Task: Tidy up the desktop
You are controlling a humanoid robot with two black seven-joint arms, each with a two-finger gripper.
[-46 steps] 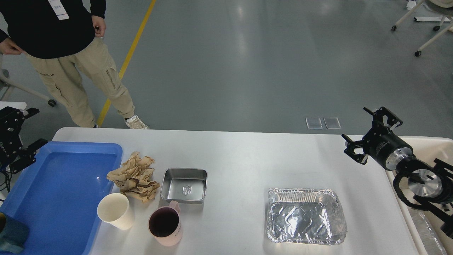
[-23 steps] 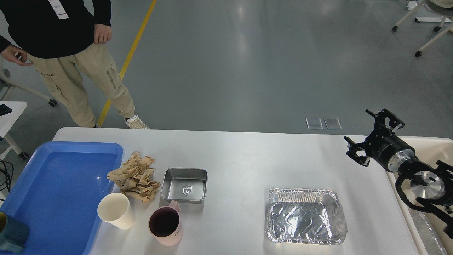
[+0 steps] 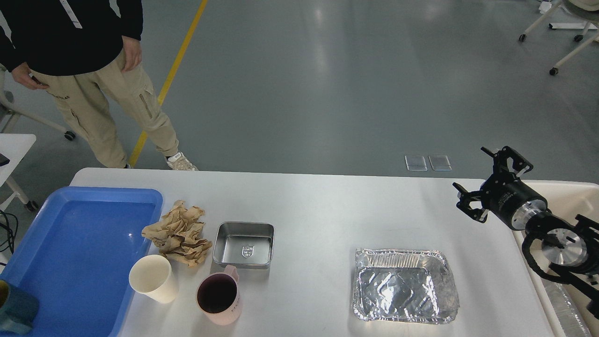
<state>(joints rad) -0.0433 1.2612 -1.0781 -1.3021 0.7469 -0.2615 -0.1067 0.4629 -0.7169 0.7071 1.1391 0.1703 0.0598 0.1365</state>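
I hold the right hand (image 3: 486, 183) at the right of the frame, above the right edge of the tabletop (image 3: 327, 206); its two fingers are spread and grip nothing. The left hand is out of view.

The tabletop fills the lower half of the frame. My judgement: the right hand is hovering, not reaching for the foil tray (image 3: 403, 284), the nearest item, at lower right.

Procedure, as I would run it:
- Bring the hand down over one long rim of the foil tray, fingers kept spread.
- Pinch the rim only; thin foil will likely buckle under a hard squeeze.
- Lift level, then carry it to the cream bin (image 3: 573, 196) at the right edge.

Count on the tabletop:
- one foil tray
- one steel dish (image 3: 244, 245), centre left
- one crumpled brown paper (image 3: 179, 232), just left of the dish
- one white paper cup (image 3: 153, 279)
- one pink mug (image 3: 219, 300), close in front of the dish
- one blue tray (image 3: 79, 252), lower left, with one dark teal cup (image 3: 16, 312) in its near corner
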